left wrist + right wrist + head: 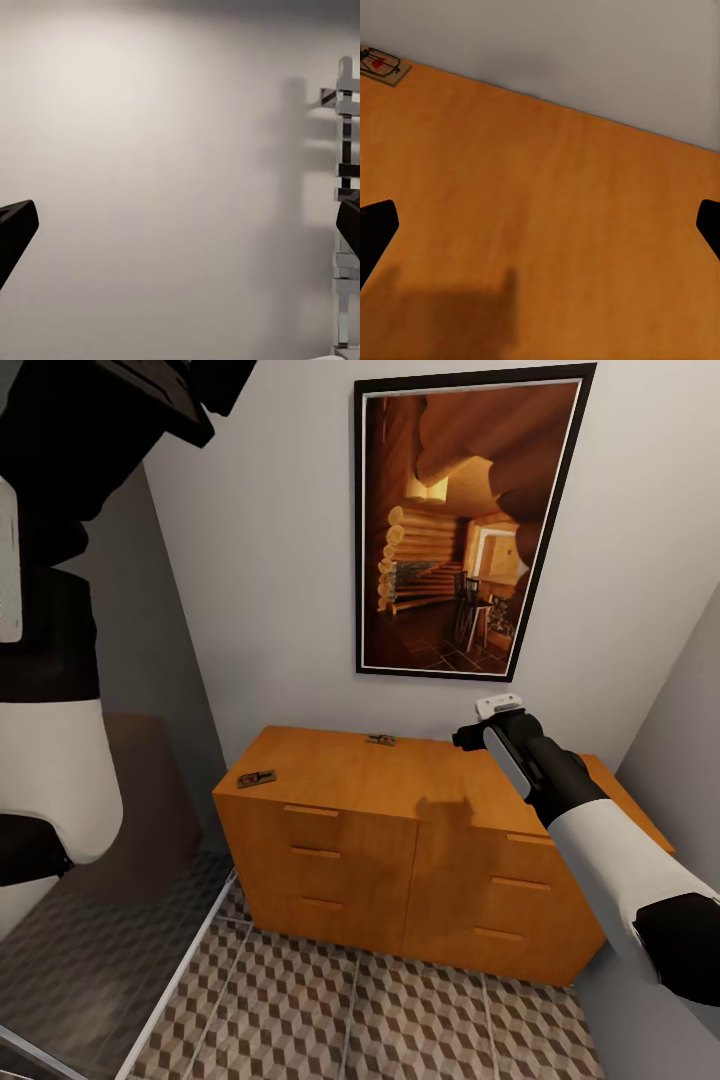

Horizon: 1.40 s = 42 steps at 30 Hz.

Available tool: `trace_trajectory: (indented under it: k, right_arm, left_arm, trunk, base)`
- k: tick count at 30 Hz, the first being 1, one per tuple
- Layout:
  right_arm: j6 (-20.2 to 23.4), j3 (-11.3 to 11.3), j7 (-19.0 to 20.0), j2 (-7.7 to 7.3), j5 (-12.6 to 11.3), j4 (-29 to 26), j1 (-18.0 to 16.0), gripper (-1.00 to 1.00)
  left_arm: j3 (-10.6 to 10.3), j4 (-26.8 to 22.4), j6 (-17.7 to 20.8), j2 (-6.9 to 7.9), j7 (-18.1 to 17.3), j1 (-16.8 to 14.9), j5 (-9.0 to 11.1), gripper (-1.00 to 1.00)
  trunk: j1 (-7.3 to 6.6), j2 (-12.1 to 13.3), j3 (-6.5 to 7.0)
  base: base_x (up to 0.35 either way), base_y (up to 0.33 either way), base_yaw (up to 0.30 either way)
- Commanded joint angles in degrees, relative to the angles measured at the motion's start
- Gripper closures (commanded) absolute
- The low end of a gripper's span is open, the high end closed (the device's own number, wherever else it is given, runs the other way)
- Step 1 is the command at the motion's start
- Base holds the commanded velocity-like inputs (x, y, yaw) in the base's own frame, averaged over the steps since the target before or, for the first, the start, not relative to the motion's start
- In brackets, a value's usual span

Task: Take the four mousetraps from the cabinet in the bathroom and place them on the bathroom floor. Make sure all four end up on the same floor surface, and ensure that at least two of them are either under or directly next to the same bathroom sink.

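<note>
Against the wall stands the orange-brown cabinet (350, 780) with bar-handled drawers. Two mousetraps lie on its top: one mousetrap (257, 779) near the front left corner, another mousetrap (380, 739) at the back edge by the wall. That back trap shows in the right wrist view as a small tan board with wire and a red mark (381, 65). My right gripper (540, 232) hovers open above the cabinet top, right of the back trap, with nothing between its fingers. My left gripper (180, 225) is open and faces a bare wall. The cube-patterned bathroom floor (380, 1010) lies in front of the cabinet.
A framed picture of a log interior (468, 520) hangs above the cabinet. A grey wall (690, 700) closes in on the right. At the left is a darker floor area behind a pale threshold strip (180, 980). A chrome towel rail (345, 195) is on the wall.
</note>
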Motion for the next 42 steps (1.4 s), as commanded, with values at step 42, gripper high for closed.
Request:
trace_trajectory:
  k: [42]
  right_arm:
    - [0.09, 1.38, -0.42, -0.07, -0.57, -0.06, -0.07, -1.0]
  left_arm:
    - [-0.78, 0.16, 0.04, 0.22, -0.2, 0.61, -0.34, -1.0]
  trunk:
    - [0.01, -0.06, -0.08]
  base:
    - [0.0, 0.0, 0.0]
